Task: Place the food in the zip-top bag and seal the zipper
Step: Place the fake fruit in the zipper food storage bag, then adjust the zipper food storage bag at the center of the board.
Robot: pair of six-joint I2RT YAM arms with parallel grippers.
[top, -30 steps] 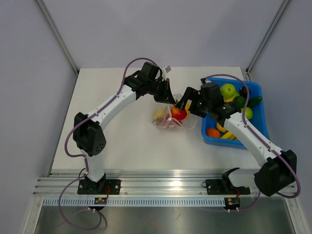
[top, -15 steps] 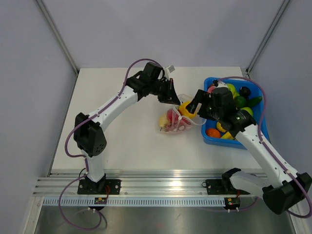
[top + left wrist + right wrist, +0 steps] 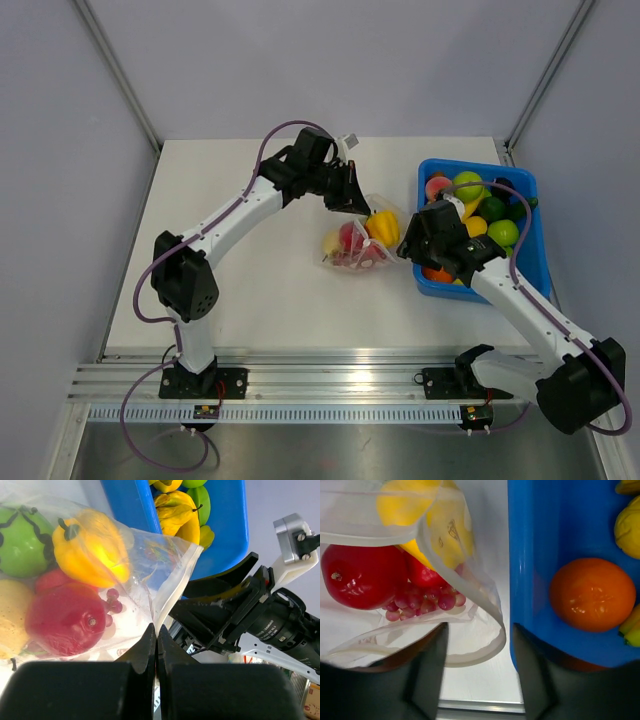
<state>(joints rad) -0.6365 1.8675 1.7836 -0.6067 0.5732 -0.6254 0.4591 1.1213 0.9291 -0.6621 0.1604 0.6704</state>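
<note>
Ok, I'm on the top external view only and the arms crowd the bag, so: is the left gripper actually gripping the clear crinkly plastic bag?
Observer: Yes. In the left wrist view the left gripper is shut on the edge of the clear crinkly plastic bag.
Operator: And the right gripper, holding anything?
Observer: No. Its wrist view shows it open, the bag's curled mouth rim showing between its fingers.
</note>
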